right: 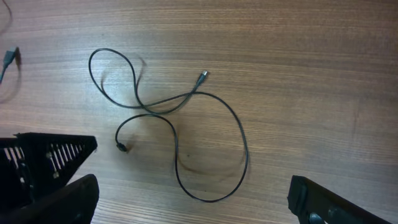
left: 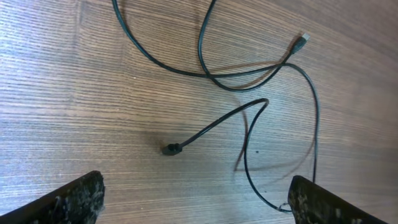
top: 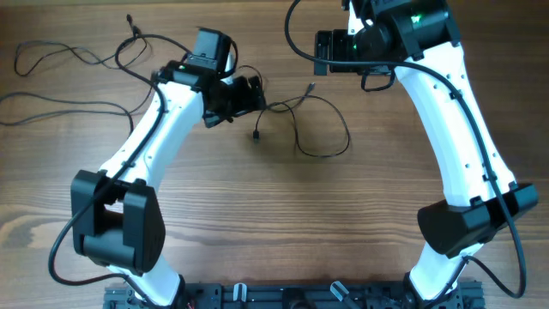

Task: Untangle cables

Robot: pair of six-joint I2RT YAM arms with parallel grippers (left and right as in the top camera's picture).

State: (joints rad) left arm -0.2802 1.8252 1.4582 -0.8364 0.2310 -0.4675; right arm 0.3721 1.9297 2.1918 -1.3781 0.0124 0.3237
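Overhead, my left claw (top: pixel 249 93) stands wide, holding nothing; the looped cable (top: pixel 323 155) lies just beside it, other cables (top: pixel 135 31) on its far side. My right claw (top: pixel 319 53) gapes too.

Left wrist: the loop's black plug (left: pixel 170 149) lies ahead of the left claw (left: pixel 196 183).

Right wrist: the whole looped cable (right: pixel 122 147) lies ahead of the right claw (right: pixel 194 183).

Left wrist view: cables (left: pixel 318 124) cut off at top edge.

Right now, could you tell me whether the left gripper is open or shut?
Open: the left gripper has its fingers wide apart in the wrist view, holding nothing.
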